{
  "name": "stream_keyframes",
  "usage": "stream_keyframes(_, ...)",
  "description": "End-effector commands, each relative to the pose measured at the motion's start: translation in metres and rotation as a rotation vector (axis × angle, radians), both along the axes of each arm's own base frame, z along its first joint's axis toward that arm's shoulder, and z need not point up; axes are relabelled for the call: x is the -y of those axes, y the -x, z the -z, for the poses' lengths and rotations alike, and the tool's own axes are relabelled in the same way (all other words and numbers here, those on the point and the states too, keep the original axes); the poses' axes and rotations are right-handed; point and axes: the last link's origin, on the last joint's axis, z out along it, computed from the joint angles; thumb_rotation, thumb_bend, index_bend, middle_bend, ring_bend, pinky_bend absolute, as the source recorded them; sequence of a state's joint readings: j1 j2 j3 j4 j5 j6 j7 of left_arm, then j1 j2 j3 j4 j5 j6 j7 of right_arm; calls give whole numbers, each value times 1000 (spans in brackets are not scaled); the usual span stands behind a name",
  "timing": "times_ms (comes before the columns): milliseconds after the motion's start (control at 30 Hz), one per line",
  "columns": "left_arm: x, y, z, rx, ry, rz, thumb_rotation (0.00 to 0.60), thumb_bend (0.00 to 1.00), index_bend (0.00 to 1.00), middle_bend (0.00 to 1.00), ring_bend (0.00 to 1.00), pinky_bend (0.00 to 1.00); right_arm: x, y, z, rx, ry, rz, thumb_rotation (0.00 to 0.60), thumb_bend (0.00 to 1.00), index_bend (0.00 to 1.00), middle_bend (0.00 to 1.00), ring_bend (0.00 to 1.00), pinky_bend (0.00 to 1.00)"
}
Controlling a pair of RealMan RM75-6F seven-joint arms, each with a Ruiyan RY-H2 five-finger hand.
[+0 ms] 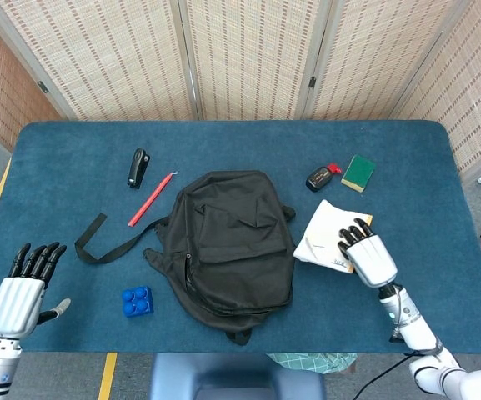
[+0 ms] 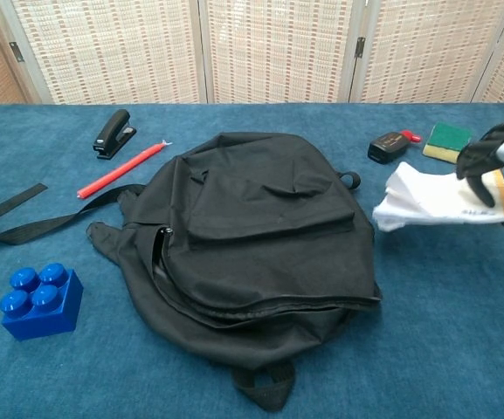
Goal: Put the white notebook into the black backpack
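The black backpack point(image 1: 227, 237) point(image 2: 252, 240) lies flat mid-table, its side zipper partly open toward the front left. The white notebook point(image 1: 328, 237) point(image 2: 431, 199) hangs lifted off the table just right of the backpack, its pages drooping toward the bag. My right hand point(image 1: 369, 254) point(image 2: 496, 161) grips its right edge with curled fingers. My left hand point(image 1: 25, 287) hovers at the front left table edge, fingers spread, holding nothing; the chest view does not show it.
A blue block point(image 1: 137, 301) point(image 2: 38, 299) sits front left by the backpack strap point(image 1: 98, 242). A red candle point(image 1: 151, 199) and black stapler point(image 1: 137, 167) lie at the back left. A black-red small object point(image 1: 321, 177) and green sponge point(image 1: 358, 172) lie behind the notebook.
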State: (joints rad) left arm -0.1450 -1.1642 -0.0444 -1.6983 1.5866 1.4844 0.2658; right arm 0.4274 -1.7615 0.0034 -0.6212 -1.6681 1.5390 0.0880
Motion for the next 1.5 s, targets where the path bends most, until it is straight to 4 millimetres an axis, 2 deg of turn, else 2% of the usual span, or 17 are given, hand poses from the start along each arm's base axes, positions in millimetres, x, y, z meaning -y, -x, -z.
stream_keyframes(33,-8,-10,-1,-16,22,48,600,211,129,129,129,0,-3,1,-27,-5,97,-47,600,369,764,452,387,254)
stream_keyframes(333,-32,-46,7,-31,163,199,600,212,132,129,131,0,-15,-14,-75,-46,207,-153,600,369,765,452,393,260)
stream_keyframes(600,-51,-81,29,-61,300,327,600,212,140,129,136,0,-24,-44,-96,-90,217,-236,600,369,764,451,393,264)
stream_keyframes(833,-57,-122,67,-88,460,456,600,212,161,129,136,0,-30,-61,-102,-113,219,-256,600,369,764,449,395,265)
stream_keyframes(1000,-60,-151,101,-108,564,525,600,212,168,129,136,0,-31,-61,-101,-132,206,-249,600,370,764,448,394,265)
stream_keyframes(1067,-62,-157,109,-106,584,532,600,212,168,129,136,0,-31,-61,-101,-136,205,-247,600,370,765,448,394,265)
stream_keyframes(1200,-70,-178,142,-95,664,530,600,212,171,129,136,0,-31,-59,-99,-148,199,-237,600,369,764,448,393,265)
stream_keyframes(1500,-91,-187,188,-119,706,443,600,213,175,129,136,0,-30,-56,-96,-158,185,-228,600,369,764,447,392,265)
